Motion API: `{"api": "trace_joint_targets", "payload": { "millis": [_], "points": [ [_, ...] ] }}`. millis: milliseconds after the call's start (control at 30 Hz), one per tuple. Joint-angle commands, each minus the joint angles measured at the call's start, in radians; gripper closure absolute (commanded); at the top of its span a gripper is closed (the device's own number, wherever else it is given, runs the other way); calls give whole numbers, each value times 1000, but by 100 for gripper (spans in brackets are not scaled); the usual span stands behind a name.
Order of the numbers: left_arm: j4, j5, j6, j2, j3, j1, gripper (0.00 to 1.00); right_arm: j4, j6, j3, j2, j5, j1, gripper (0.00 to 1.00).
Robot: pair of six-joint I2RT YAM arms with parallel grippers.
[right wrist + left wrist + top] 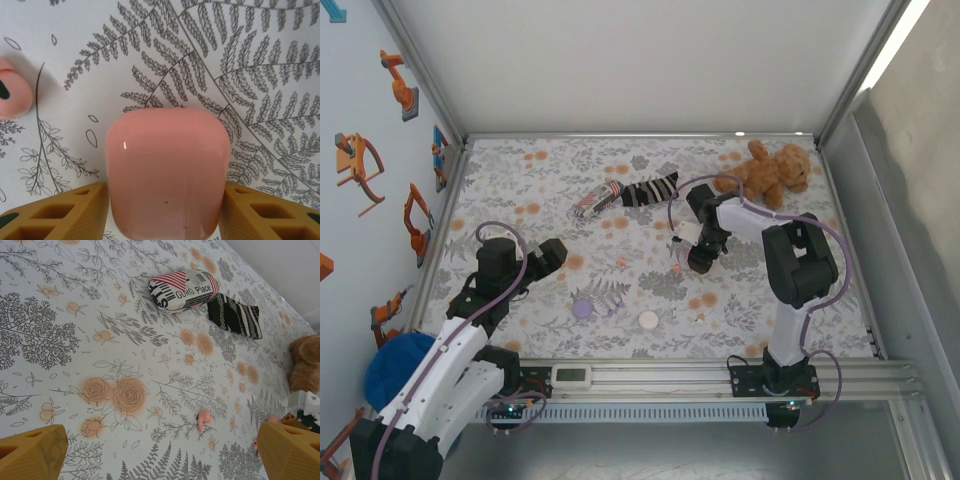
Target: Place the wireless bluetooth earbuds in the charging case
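Your right pincer (165,192) straddles the pink case (167,150), one finger close on each side. You cannot tell whether they press it. A pink earbud (12,87) lies on the table (150,40) just left of the case, outside the fingers. Your left pincer (162,452) stands wide apart, well left of the case, with another earbud (204,419) ahead of it. Floral cloth covers the table, and white walls rise beyond the case.

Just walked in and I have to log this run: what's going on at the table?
The right pincer is closing on the pink charging case from its sides, close to the flowered table. A pink earbud lies loose beside the case, not yet inserted. The left pincer hangs open, holding nothing.
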Motion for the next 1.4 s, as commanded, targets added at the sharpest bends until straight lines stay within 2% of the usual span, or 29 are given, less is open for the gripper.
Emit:
{"api": "trace_joint_targets", "payload": {
  "millis": [0,200,367,400,533,767,1033,1367],
  "points": [
    [-13,-3,-4,0,31,-4,4,24,-12,-3,-20,15,11,46],
    [-14,-6,-4,-2,30,-5,4,38,-25,-21,-57,13,12,55],
    [-18,-4,-5,-6,31,-5,4,41,-31,-30,-78,11,11,58],
    [-18,-4,-5,-6,31,-6,4,40,-33,-31,-85,8,11,63],
    [-16,6,-5,-6,32,-6,4,45,-34,-43,-120,-5,14,64],
    [82,152,10,23,44,-9,1,102,-36,-91,-256,-41,44,65],
    [152,329,19,113,135,-61,14,165,-43,-129,-453,-75,109,66],
    [260,431,29,233,232,-188,25,162,-54,-96,-628,-94,199,69]
  ]
}}
